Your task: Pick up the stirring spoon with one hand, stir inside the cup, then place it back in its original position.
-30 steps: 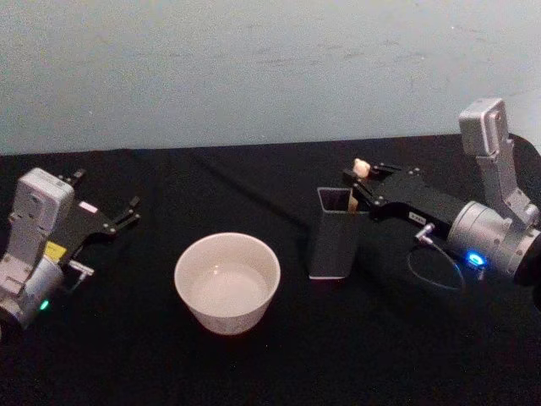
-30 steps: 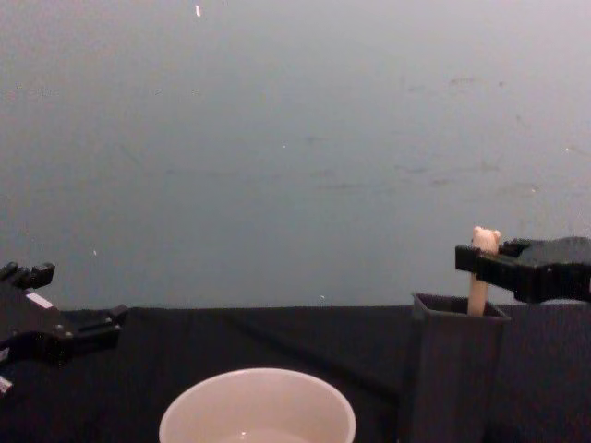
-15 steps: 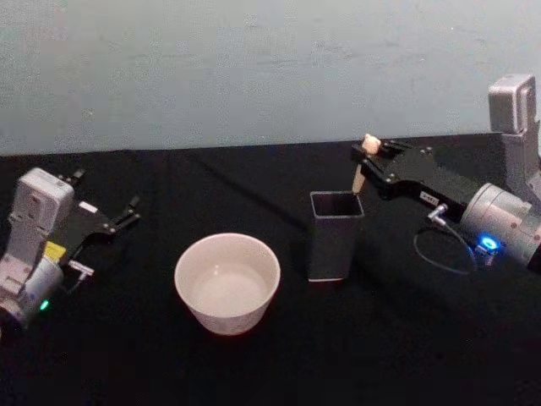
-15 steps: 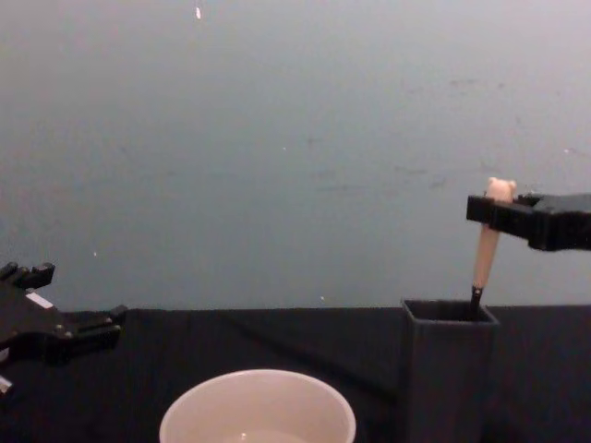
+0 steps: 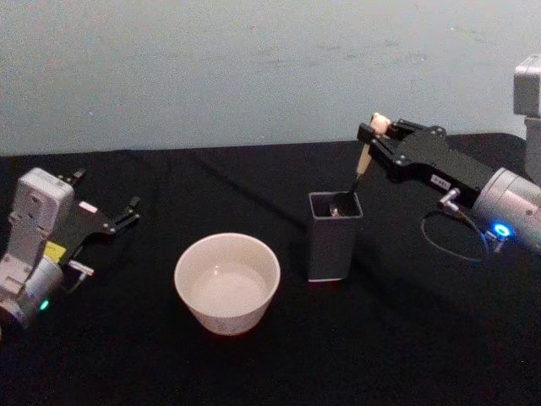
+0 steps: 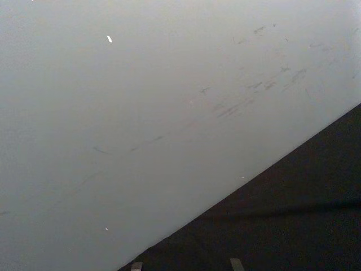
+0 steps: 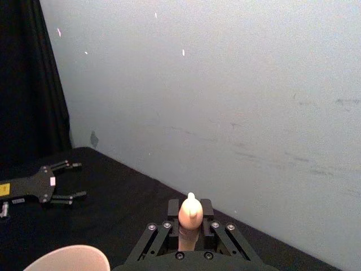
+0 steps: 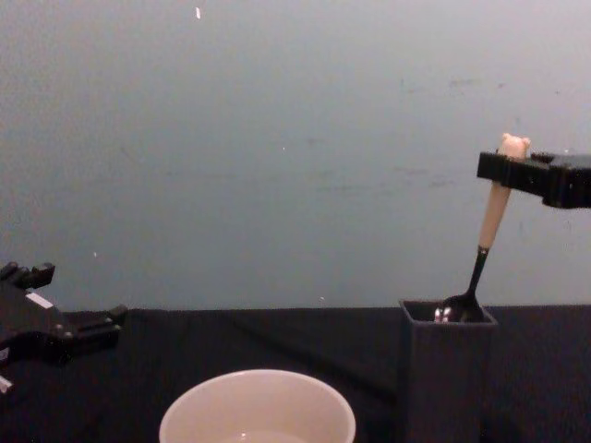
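My right gripper (image 5: pixel 377 135) is shut on the stirring spoon (image 5: pixel 362 161) just below its bear head, holding it above the dark grey holder (image 5: pixel 335 235). In the chest view the spoon (image 8: pixel 492 221) hangs nearly upright, its metal bowl level with the rim of the holder (image 8: pixel 447 369). The right wrist view has the bear head (image 7: pixel 190 212) clamped between the fingers. The cream cup (image 5: pixel 226 282) stands left of the holder, and its rim shows low in the chest view as the cup (image 8: pixel 257 411). My left gripper (image 5: pixel 127 211) rests open at the far left, also seen as the left gripper (image 8: pixel 78 323).
A black cloth (image 5: pixel 279 355) covers the table, with a pale wall behind it. Open cloth lies between the cup and the left arm and along the front. A thin cable (image 5: pixel 452 241) loops under the right wrist.
The right gripper has risen and drawn the spoon up out of the holder; the stem and bowl now show at the rim. The left arm has not moved.
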Available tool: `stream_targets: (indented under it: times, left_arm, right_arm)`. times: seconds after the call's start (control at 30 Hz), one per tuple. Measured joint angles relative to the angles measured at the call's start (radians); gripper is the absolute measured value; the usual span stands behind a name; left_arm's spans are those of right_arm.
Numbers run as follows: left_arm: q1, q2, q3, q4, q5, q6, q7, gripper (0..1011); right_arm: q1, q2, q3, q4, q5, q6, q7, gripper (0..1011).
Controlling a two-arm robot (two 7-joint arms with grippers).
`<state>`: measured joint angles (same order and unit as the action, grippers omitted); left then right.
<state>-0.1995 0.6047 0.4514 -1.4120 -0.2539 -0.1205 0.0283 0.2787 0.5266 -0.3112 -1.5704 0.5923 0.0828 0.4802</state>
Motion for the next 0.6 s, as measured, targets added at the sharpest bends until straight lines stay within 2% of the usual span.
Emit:
stream_targets:
  times: [0.33, 0.6]
  left_arm:
    - [0.000, 0.000, 0.000, 0.000, 0.000, 0.000, 0.000, 1001]
    - [0.000, 0.000, 0.000, 0.000, 0.000, 0.000, 0.000, 1001]
  right_arm:
    - [0.019, 0.002, 0.004, -0.014, 0.035, -0.011, 0.002, 223]
    - [0.044, -0.014, 0.003, -0.019, 0.078, -0.012, 0.001, 223]
